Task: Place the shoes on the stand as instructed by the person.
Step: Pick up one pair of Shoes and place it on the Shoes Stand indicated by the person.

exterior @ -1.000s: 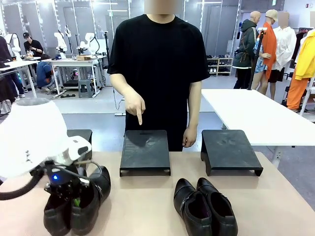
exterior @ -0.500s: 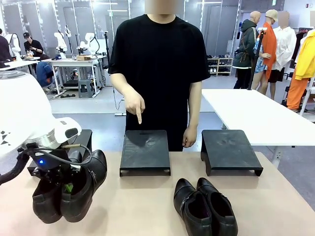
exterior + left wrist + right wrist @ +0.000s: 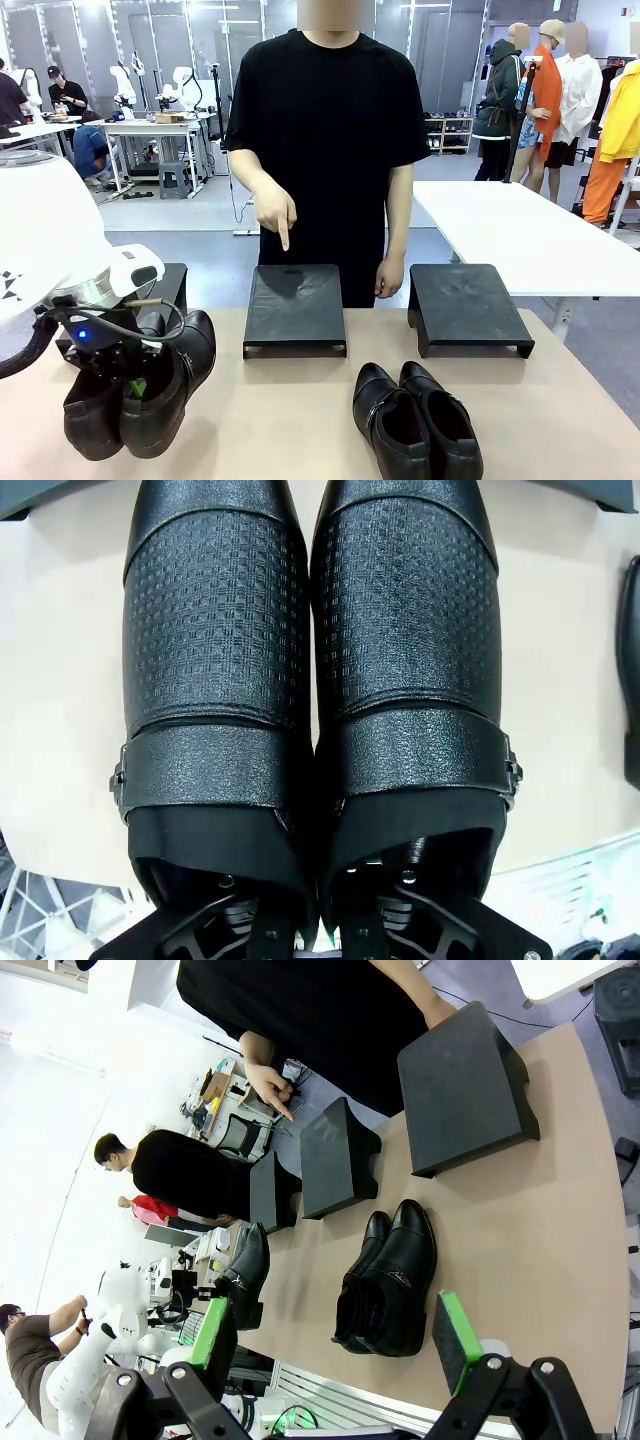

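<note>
My left gripper (image 3: 130,385) is shut on the inner walls of one pair of glossy black shoes (image 3: 140,395), holding them together just above the table's left end with the toes pointing toward the stands. In the left wrist view that pair of shoes (image 3: 310,660) lies ahead of my left gripper (image 3: 320,925), whose fingers reach into the openings. The second pair of shoes (image 3: 415,420) lies on the table near the front. The person points a finger (image 3: 283,240) down at the middle stand (image 3: 295,308). My right gripper (image 3: 335,1345) is open and high off to the side of the second pair of shoes (image 3: 390,1280).
Three black stands line the far side: a left stand (image 3: 170,280) partly hidden behind my arm, the middle one and a right stand (image 3: 468,305). The person's other hand (image 3: 388,280) hangs between the middle and right stands. A white table (image 3: 520,235) stands beyond at the right.
My left arm has risen with the pair of shoes, lifting them off the table and shifting slightly left. The person's pointing hand and the second pair have stayed put.
</note>
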### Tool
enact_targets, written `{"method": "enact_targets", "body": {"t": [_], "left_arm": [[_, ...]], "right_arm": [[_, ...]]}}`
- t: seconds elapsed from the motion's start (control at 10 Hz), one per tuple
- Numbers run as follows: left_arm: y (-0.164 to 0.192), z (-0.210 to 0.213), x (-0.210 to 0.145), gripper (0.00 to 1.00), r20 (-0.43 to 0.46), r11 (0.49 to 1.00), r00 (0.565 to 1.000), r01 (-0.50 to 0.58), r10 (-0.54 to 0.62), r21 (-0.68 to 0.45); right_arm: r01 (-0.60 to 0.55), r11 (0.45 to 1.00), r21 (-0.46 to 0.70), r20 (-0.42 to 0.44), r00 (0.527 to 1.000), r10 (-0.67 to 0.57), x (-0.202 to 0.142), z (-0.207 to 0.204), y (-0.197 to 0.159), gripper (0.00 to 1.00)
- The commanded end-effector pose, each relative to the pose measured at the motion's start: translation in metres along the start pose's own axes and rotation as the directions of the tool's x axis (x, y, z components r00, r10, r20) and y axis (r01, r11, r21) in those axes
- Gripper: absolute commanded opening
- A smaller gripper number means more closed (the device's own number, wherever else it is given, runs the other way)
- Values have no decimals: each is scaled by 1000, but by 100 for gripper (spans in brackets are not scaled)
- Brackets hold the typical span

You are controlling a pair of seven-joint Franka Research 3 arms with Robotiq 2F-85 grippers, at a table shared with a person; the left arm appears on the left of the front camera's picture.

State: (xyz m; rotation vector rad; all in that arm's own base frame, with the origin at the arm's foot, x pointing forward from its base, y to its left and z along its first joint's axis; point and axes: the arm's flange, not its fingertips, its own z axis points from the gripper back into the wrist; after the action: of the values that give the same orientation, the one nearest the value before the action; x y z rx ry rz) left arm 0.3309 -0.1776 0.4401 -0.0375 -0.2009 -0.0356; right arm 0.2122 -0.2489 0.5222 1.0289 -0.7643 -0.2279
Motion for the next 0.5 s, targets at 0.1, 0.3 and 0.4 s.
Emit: {"method": "enact_targets", "body": {"t": [0.1, 0.3, 0.4], "left_arm": [[-13, 7, 6, 9, 72, 998, 996, -53, 56, -36], [-44, 18, 33, 9, 139, 995, 990, 8, 6, -100], [-58, 22, 51, 9, 162, 996, 987, 7, 8, -88]], "right_arm": [[-13, 1000, 11, 7, 1000, 13, 1, 1, 0, 100], [-13, 1000, 11, 7, 1000, 13, 1, 1, 0, 100], [-13, 1000, 11, 7, 1000, 13, 1, 1, 0, 100]]}}
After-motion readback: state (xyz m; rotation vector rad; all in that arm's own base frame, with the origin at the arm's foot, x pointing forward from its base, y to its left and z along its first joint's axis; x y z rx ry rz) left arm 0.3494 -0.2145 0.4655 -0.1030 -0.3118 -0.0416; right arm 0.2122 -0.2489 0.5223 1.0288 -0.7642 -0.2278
